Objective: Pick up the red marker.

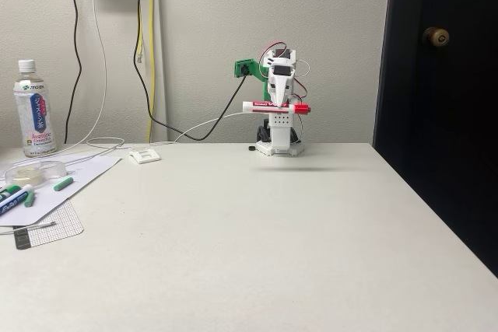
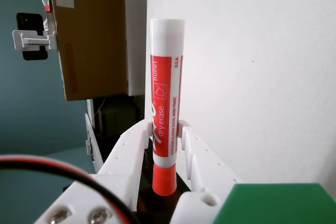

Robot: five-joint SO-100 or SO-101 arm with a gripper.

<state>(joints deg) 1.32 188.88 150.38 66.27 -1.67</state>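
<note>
End effector (image 1: 282,106) grips the marker (image 1: 275,106) near its cap, aloft at the desk's (image 1: 233,231) 12 o'clock; light, stiff, slippery, best pinched mid-barrel.

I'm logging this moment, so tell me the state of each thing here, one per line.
red marker: capped, held level above the table, clear of it.
pincer: shut on the red marker's barrel.
bottle: upright, cap on, by the wall.
markers on the paper: lying flat, untouched.
table: bare under the arm.
</note>
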